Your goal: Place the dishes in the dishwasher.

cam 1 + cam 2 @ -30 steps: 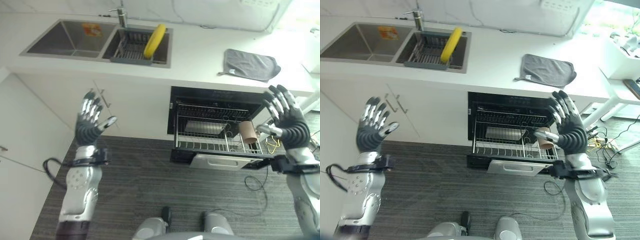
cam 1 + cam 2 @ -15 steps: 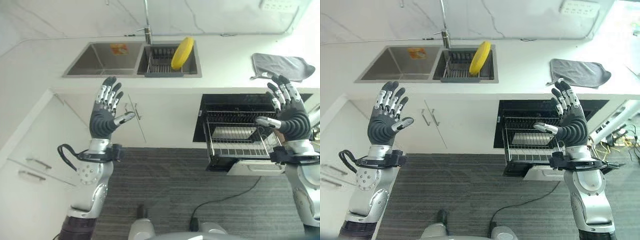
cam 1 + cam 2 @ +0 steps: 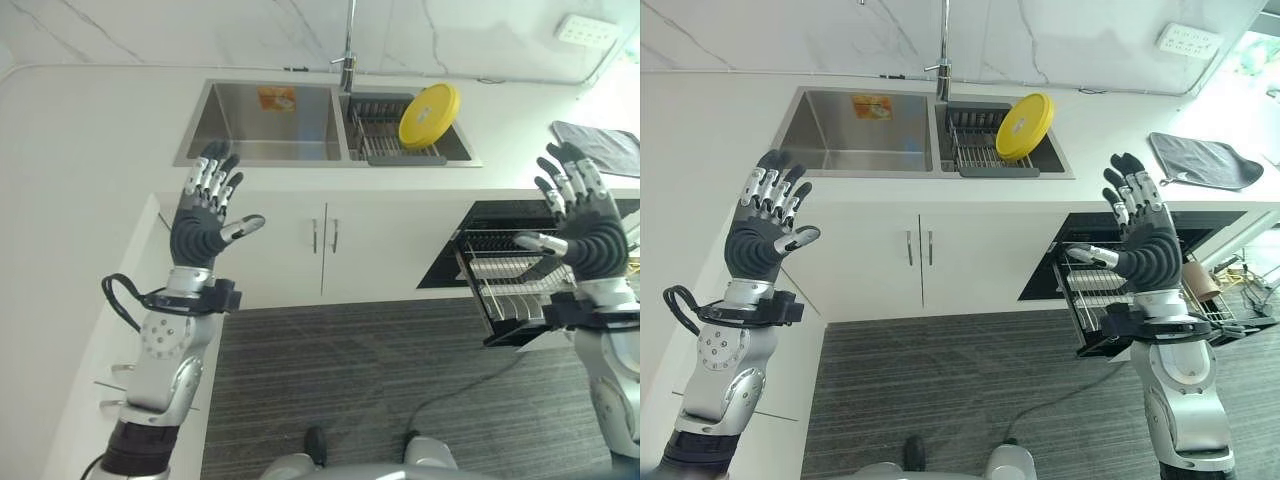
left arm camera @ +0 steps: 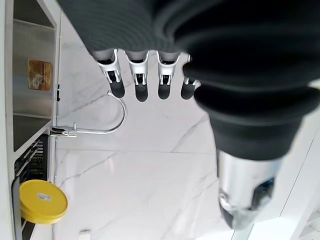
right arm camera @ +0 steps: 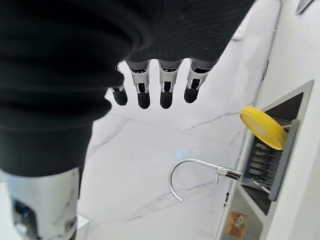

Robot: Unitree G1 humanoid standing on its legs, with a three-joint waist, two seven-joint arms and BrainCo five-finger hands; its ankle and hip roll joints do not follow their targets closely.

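Bright yellow plate (image 3: 1025,127) in a dark grey rack (image 3: 983,155), steel-grey sink (image 3: 855,148) with an orange sticker (image 3: 872,106). White counter (image 3: 700,120), white marble wall (image 3: 820,35) with thin grey veins. Grey cloth (image 3: 1208,162), dark streaky grey floor (image 3: 940,400), white cabinet doors (image 3: 915,265).

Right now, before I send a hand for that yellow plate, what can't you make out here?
- Yellow plate: its lower edge sits down in the sink rack; the contact is hidden.
- Dishwasher rack: cut off by the right hand and the frame edge; free slots unclear.
- Left hand: open, holding nothing.
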